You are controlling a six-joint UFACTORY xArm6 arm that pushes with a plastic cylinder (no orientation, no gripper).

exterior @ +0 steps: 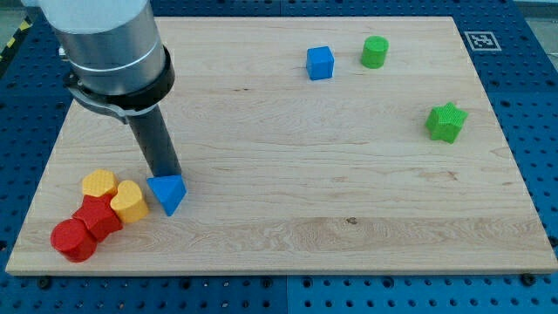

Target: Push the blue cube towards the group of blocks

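Observation:
The blue cube (320, 63) sits near the view's top, right of centre. The group of blocks lies at the view's bottom left: a yellow heart block, a yellow hexagonal block, a red star block (98, 218), a red cylinder (72, 240) and a blue triangular block (167, 193). My tip (166, 174) rests at the top edge of the blue triangular block, far to the left of and below the blue cube.
A green cylinder (375, 51) stands just right of the blue cube. A green star block (446, 122) lies at the view's right. The wooden board (288, 235) ends in a blue perforated table. A marker tag (479, 40) is at the top right corner.

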